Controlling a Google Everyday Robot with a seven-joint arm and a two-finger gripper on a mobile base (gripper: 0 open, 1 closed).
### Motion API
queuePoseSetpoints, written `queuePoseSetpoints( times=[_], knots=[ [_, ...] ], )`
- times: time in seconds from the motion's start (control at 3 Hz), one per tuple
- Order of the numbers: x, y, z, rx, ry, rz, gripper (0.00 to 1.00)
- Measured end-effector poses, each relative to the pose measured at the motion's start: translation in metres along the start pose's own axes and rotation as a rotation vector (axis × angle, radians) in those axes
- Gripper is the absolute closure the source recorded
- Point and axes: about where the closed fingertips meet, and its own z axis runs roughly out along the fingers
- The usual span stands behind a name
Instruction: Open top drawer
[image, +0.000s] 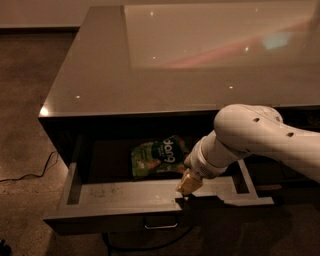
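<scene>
White arm (260, 135) in fr. view's right edge; gripper (188, 184) low-centre, angled down-left (tan tip).

The arm (250, 135) hides much of the right side of the top drawer (125, 193).

We log: dim, warm light; glare w/ specks at countertop (100, 75) far-right corner; top drawer (125, 192) back shadowed; gripper (189, 184) lit at its front rim.
</scene>
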Motion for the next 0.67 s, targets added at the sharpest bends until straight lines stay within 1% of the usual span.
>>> queuePoseSetpoints(
  times=[0.33,0.67],
  knots=[
    [0.0012,-0.0033,0.0066,0.018,0.023,0.004,0.62],
    [0.0047,-0.0030,0.0141,0.021,0.059,-0.003,0.85]
  ],
)
